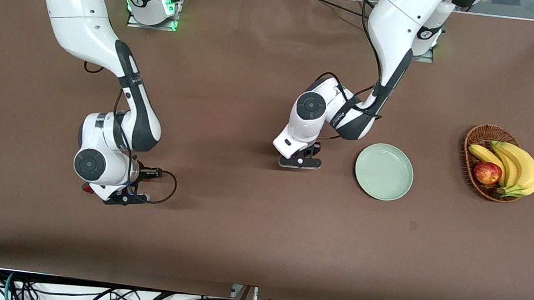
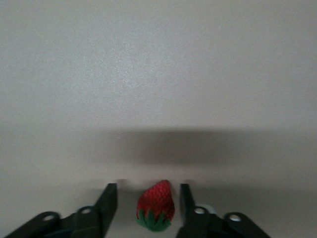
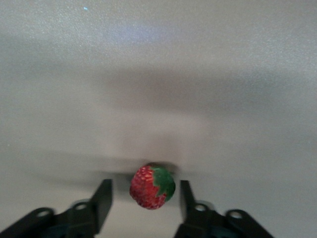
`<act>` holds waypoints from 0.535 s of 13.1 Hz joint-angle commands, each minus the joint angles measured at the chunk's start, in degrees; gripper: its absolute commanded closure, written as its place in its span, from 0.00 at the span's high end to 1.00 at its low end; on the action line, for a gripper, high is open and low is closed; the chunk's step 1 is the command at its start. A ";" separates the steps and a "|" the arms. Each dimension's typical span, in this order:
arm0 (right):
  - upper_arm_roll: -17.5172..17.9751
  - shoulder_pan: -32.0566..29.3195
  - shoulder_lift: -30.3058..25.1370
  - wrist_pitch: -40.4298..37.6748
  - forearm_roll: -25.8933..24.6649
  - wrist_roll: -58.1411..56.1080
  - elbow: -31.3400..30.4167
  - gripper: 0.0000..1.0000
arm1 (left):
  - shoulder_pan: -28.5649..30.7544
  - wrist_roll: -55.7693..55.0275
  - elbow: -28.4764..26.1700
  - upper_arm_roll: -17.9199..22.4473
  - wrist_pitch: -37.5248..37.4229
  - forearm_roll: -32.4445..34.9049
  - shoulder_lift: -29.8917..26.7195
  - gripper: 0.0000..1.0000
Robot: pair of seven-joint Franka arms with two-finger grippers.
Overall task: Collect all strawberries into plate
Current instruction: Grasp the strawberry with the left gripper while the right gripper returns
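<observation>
I see the brown table (image 1: 219, 243) carrying a wicker basket (image 1: 478, 135) with bananas (image 1: 520, 167) and an apple (image 1: 487, 173) at the left arm's end, and beside it the mint-green plate (image 1: 384, 171), nothing in it. The left gripper (image 2: 148, 208) is low on the table beside the plate, fingers apart around a strawberry (image 2: 155, 207), not touching. The right gripper (image 3: 144, 201) likewise straddles another strawberry (image 3: 151, 186), unclamped, toward the right arm's end.

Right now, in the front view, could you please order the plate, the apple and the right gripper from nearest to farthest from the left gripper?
From the left gripper:
1. Plate, beside it, toward the basket.
2. Right gripper, toward the right arm's end.
3. Apple, in the basket at the left arm's end.
</observation>
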 commanded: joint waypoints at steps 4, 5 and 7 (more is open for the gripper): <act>0.30 -0.34 -0.47 0.50 0.19 -0.65 -0.33 0.24 | -0.59 -0.44 0.99 0.74 -0.82 1.49 0.02 0.21; 0.30 -0.34 -0.56 0.50 0.54 -0.47 0.02 0.23 | -0.06 0.34 1.43 0.74 -3.27 1.49 -1.21 0.21; 1.09 0.27 -0.82 0.50 0.80 0.75 0.81 0.23 | 1.68 5.77 2.40 1.26 -9.50 1.49 -4.63 0.21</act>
